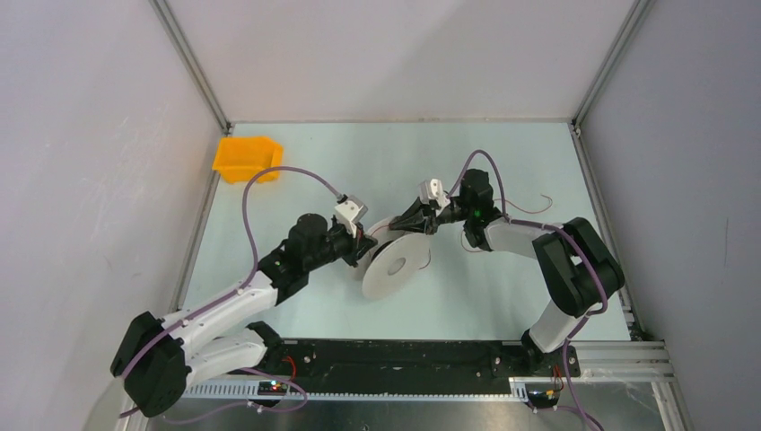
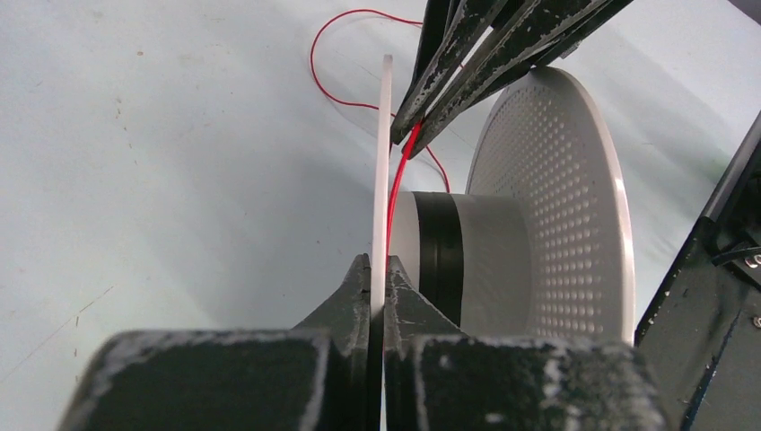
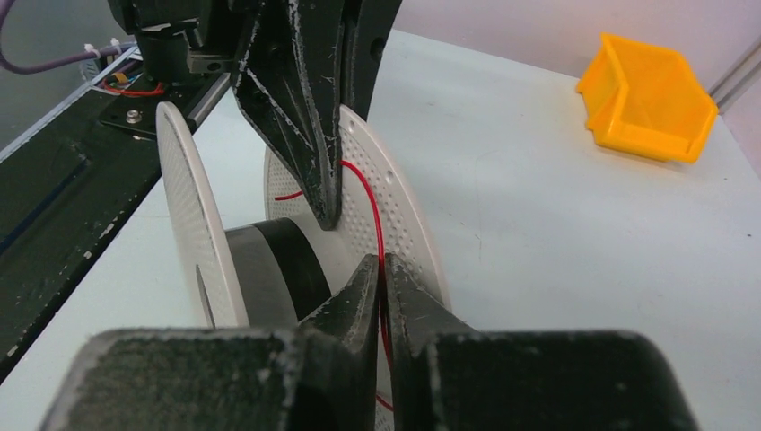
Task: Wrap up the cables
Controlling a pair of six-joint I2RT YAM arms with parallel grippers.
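The reel (image 2: 547,206) stands on edge at the centre of the table (image 2: 135,180), between the two arms. The left gripper (image 2: 379,269) is clenched on the rim of the reel's thin perforated flange and steadies it. The right gripper (image 3: 380,269) is pinched tight on the cable (image 2: 396,184), a thread-thin red strand. From the right fingertips the cable runs across to the left fingertips at the flange rim. Its free length curls away in a loose loop over the table beyond the reel. Handling, as a judgement: the cable is very light and limp. It has no stiffness to hold a shape, and it will slip off the core unless it is held under slight tension. It is likely to kink or snap if pulled hard. Take hold of it close to the reel, on the span just above the core. A short, taut section can then be guided into the gap between the flanges. The reel is light and hard and may tip or roll. Grip it at the flange rim, clear of the winding path.
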